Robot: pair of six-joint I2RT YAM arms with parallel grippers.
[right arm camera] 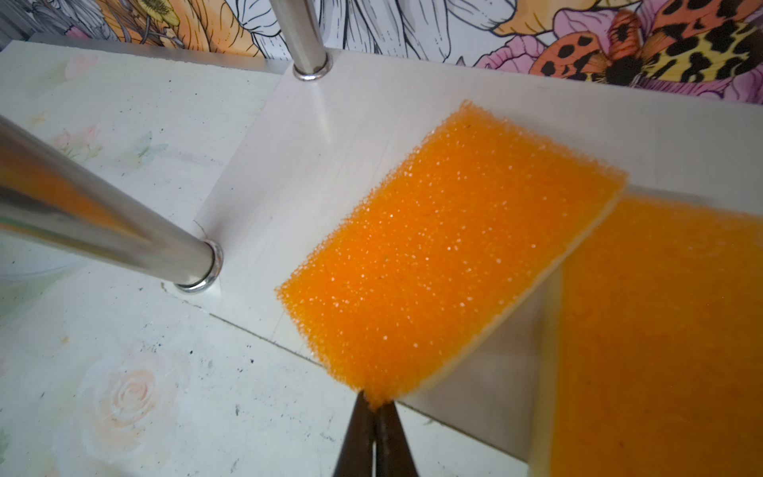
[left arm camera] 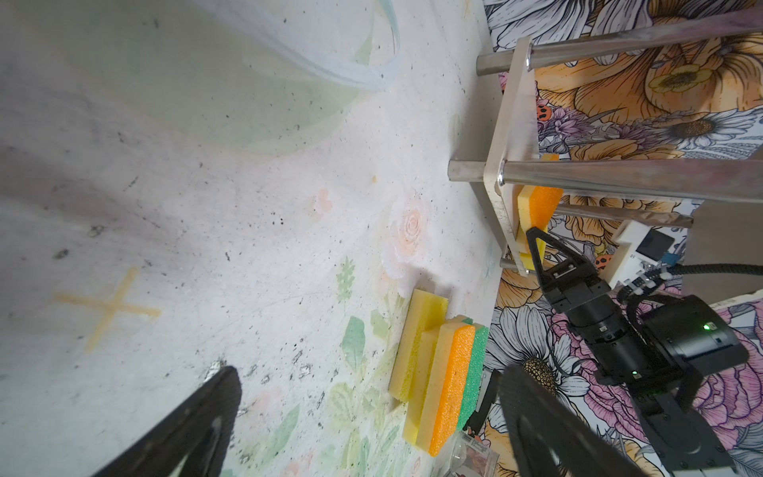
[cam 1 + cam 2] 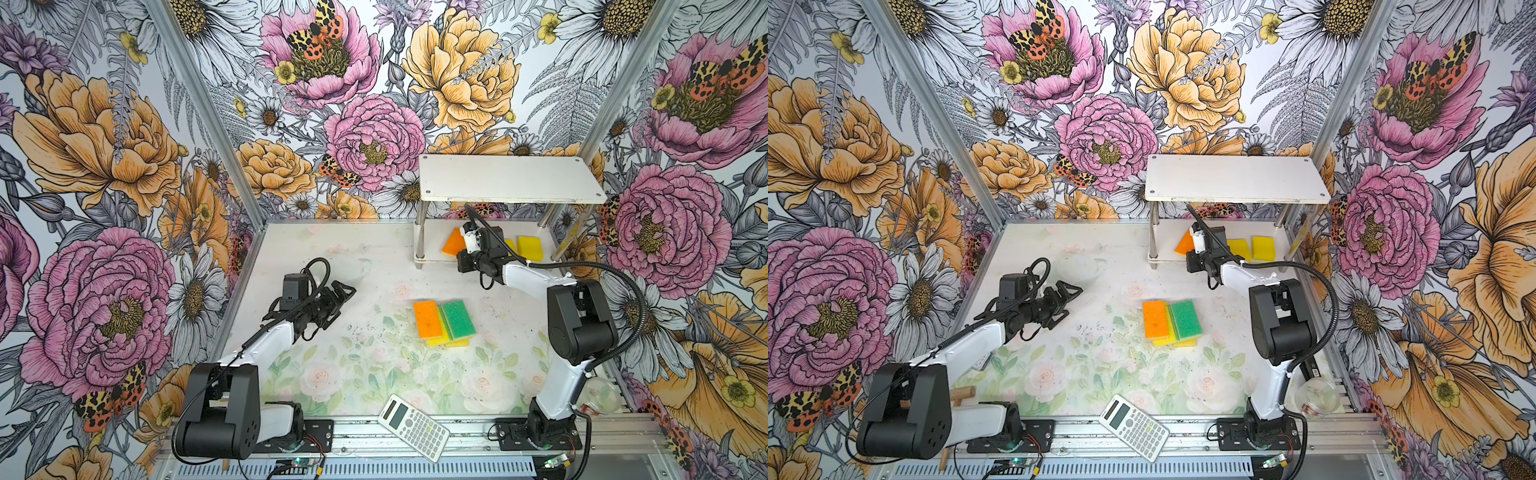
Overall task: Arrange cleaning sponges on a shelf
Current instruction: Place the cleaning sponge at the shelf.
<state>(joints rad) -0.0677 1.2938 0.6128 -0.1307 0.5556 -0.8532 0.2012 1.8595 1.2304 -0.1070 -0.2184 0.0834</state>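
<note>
Your right end effector is pinched tight on one corner of the orange sponge, which hangs tilted over the lower board of the shelf, near the end where the metal posts stand; its far long edge seems to overlap the neighbouring sponge, though whether the two touch cannot be told from here. The step in hand looks like the set-down, so do it tidily; a corner grip lets soft foam droop and swing, so lower slowly until the free end lies flat on the board before you let go. Shift it a little toward the posts first if you want it beside the neighbour rather than on top of it; keep clear of the nearer post and of the upper board overhead as you work under it. Square its long side to the orange sponge already on that tier, so the row reads straight; release only when the sponge is supported, then draw straight back out so the tips do not drag it. Your left end effector stands wide and empty above the worktop, near the pile of sponges not yet shelved; leave it there, clear of the right arm's path.
</note>
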